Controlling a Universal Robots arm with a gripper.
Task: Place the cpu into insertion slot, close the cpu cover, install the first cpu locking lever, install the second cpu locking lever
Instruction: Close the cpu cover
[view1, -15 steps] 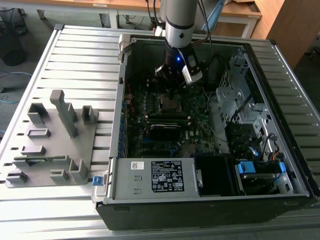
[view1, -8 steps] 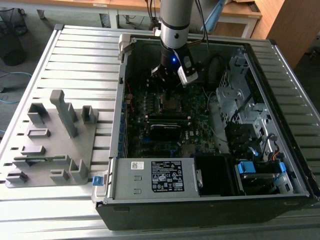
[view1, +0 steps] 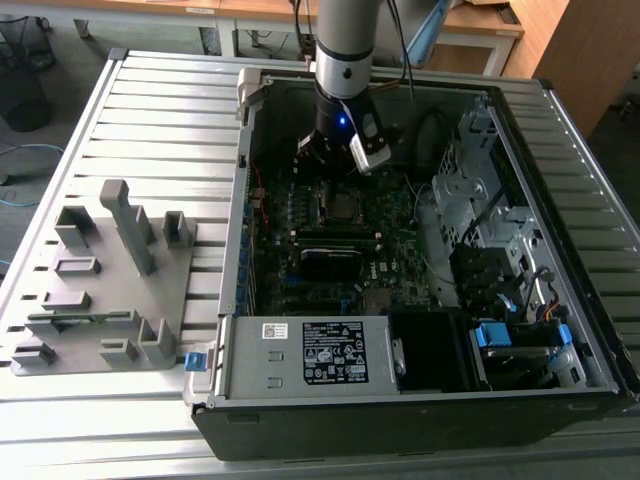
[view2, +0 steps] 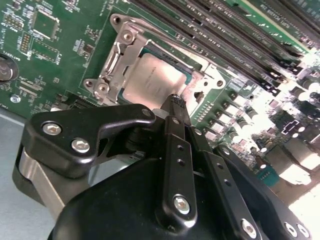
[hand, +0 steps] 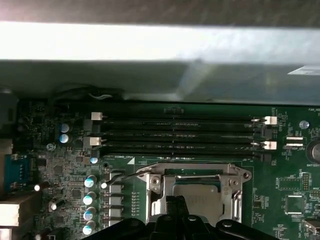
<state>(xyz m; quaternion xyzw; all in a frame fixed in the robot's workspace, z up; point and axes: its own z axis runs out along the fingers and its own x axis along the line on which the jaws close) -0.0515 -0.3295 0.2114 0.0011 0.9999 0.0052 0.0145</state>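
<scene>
CPU (view2: 152, 80) sits in its socket with the CPU cover (view2: 114, 62) flat around it, chip top showing through the window. Fingers of the gripper (view2: 176, 100) are pinched together with nothing between them, tips at the cover's edge. A thin locking lever (hand: 125, 175) sticks out from the socket toward a row of capacitors (hand: 90, 200). Memory slots (hand: 180, 132) run just beyond. In the exterior view the arm reaches into the open computer case (view1: 245, 250) at upper centre; a grey fixture (view1: 110, 290) sits lower left on the slatted table (view1: 160, 100).

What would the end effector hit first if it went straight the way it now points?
Probably the cpu, near its edge beside the cpu cover frame; the end effector tip sits right over it. How much gap is left is unclear.
</scene>
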